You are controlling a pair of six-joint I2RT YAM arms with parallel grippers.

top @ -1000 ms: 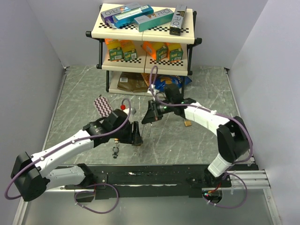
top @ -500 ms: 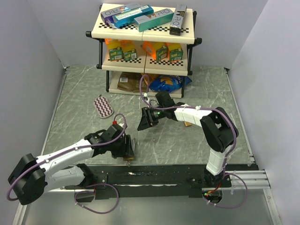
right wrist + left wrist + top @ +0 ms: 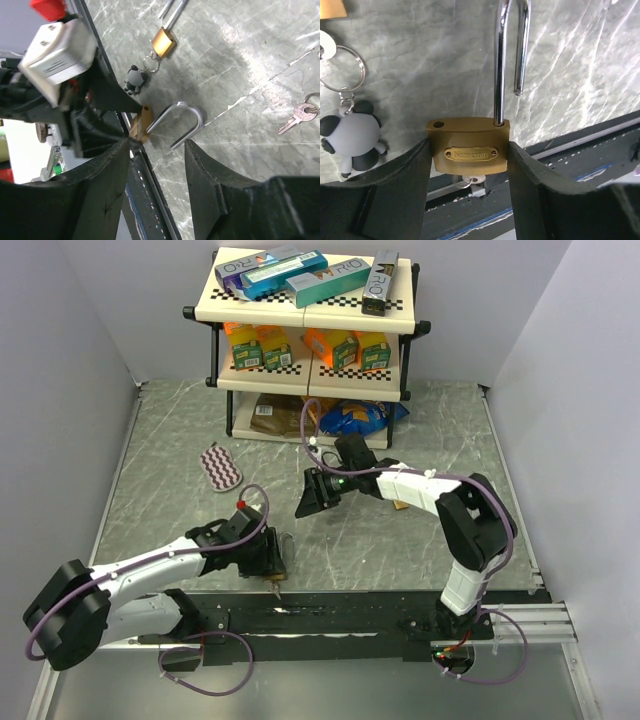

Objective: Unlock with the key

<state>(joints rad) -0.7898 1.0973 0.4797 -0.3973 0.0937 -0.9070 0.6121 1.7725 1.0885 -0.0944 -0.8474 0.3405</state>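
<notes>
Left wrist view is showing the left gripper (image 3: pixel 468 160) squeezing the brass padlock (image 3: pixel 468 135) by its sides between both fingers, probably steadying the body for the key (image 3: pixel 470 180) poking out underneath. The shackle (image 3: pixel 498 60) is standing popped open above the fingertips, so I'm guessing it's unlocked. The right gripper (image 3: pixel 157 145) is hanging wide and empty beside the shackle. Counting: two padlocks (second padlock (image 3: pixel 164 41) lying beyond the fingers), two keys including a loose key (image 3: pixel 296 114), and one panda keychain (image 3: pixel 352 137).

Two brass padlocks (image 3: pixel 469 145), one loose key (image 3: pixel 295 117), one panda keychain (image 3: pixel 352 140), one shelf rack (image 3: pixel 300 318).
</notes>
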